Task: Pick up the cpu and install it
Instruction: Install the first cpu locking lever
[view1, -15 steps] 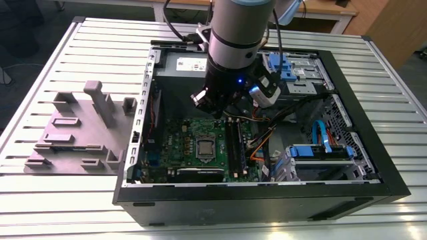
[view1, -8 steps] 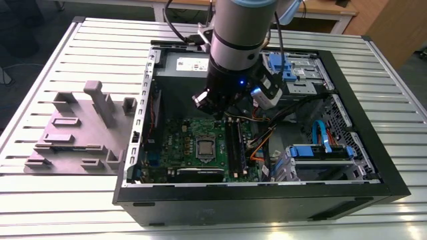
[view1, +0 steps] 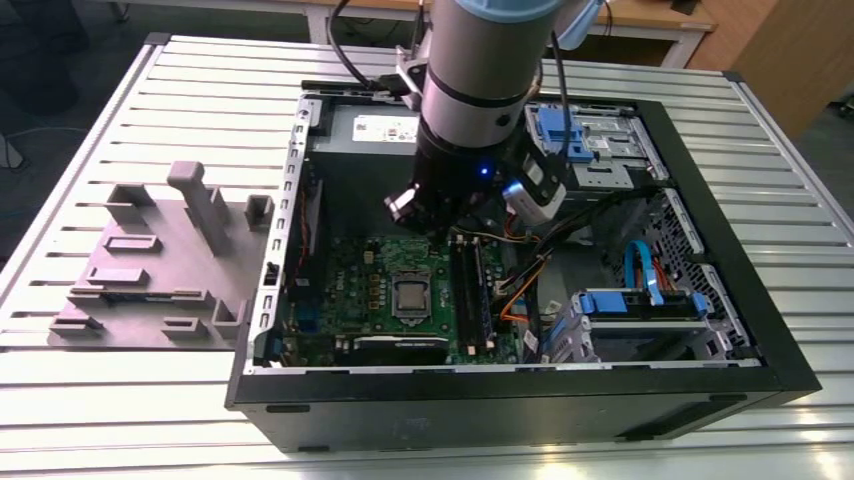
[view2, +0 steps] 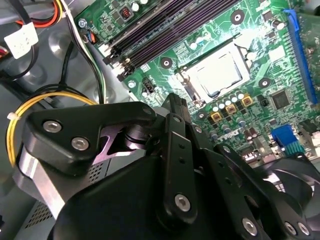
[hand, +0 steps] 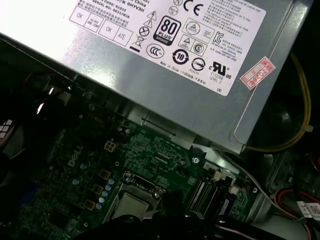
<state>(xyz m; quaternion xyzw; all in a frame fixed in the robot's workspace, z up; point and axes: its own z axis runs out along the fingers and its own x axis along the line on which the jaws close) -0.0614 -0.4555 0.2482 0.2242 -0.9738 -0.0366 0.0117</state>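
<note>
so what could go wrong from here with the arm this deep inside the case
1. The small silvery square cpu lies in the socket on the green motherboard; whether it is fully seated cannot be told, and a tilted chip could bend contacts.
2. The black gripper hangs close above the long black memory sticks, so a sideways move might knock them.
3. The yellow cable loops beside the gripper and could snag.

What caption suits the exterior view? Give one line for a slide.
Robot arm reaching into an open computer case, above the motherboard where the cpu sits in its socket.
</note>
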